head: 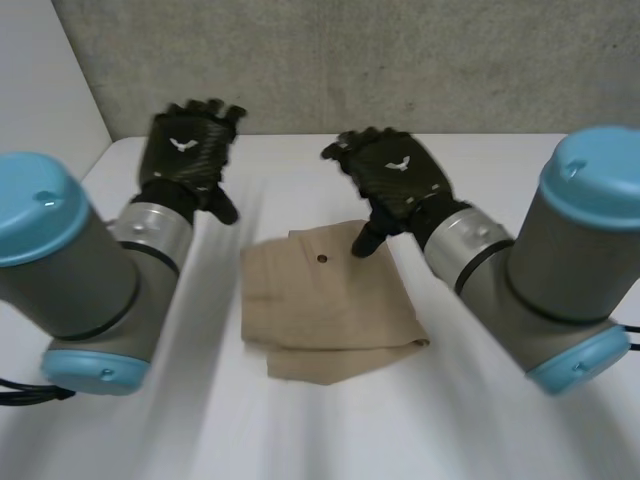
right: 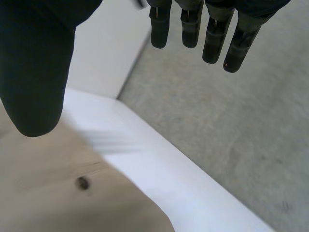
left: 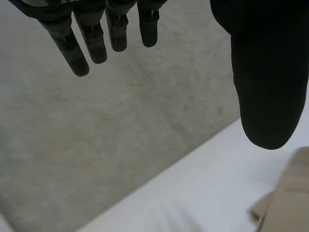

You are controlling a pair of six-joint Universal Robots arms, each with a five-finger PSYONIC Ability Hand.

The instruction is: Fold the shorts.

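The tan shorts [head: 325, 305] lie folded into a compact stack at the middle of the white table [head: 500, 420], a small dark button [head: 322, 258] near their far edge. My right hand [head: 395, 175] hovers over that far edge with straight fingers and holds nothing. The right wrist view has the cloth [right: 53, 193] and its button [right: 83, 183] below the thumb [right: 36, 72]. To the left of the shorts my left hand [head: 185, 150] is raised, open and empty. In the left wrist view a corner of the shorts [left: 285, 203] lies beyond the thumb [left: 268, 72].
A grey concrete wall [head: 400, 60] rises just behind the table's far edge. A white panel [head: 40, 80] stands at the left. White tabletop surrounds the shorts on all sides.
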